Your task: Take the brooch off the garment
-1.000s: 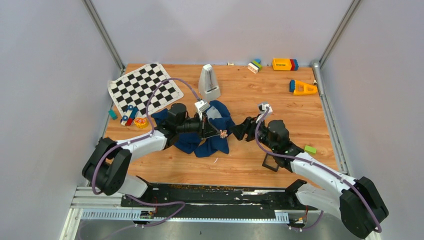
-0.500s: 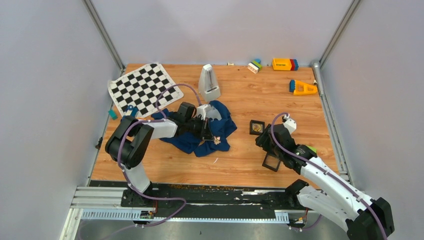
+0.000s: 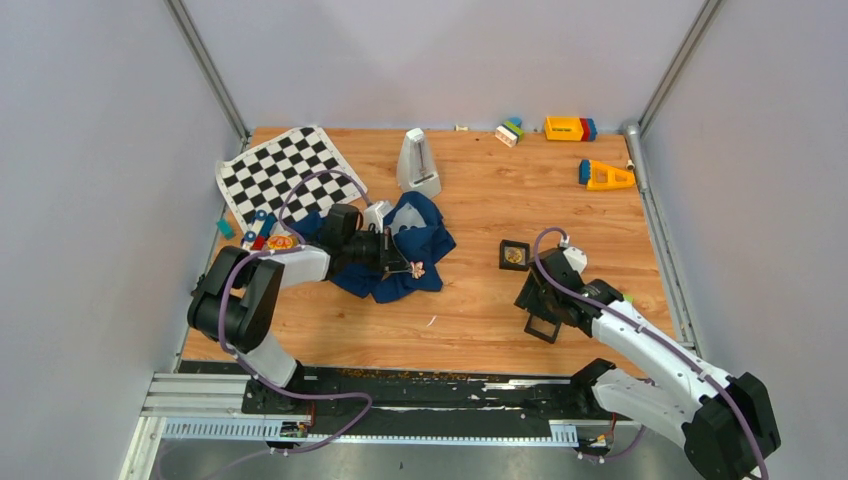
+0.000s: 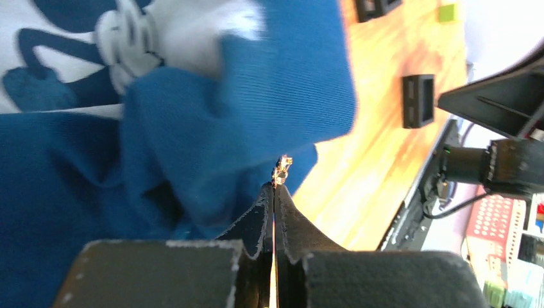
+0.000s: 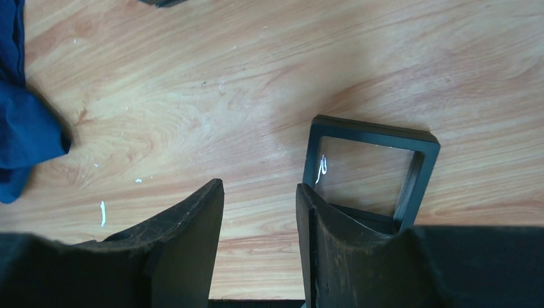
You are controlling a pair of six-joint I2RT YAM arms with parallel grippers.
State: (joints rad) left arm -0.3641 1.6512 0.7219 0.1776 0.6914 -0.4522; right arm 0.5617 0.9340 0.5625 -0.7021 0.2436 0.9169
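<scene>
left tool [image 4: 274, 187]: pinched together on brooch [image 4: 281, 168] at garment [image 4: 256, 96] edge, frame centre | right tool [image 5: 259, 187]: apart over counter [image 5: 192, 96], well away | nearer arm: left

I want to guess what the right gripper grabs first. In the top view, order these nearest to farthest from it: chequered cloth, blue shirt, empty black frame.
1. Empty black frame, just beside the right gripper.
2. Blue shirt, at the table's middle.
3. Chequered cloth, far left corner.
</scene>
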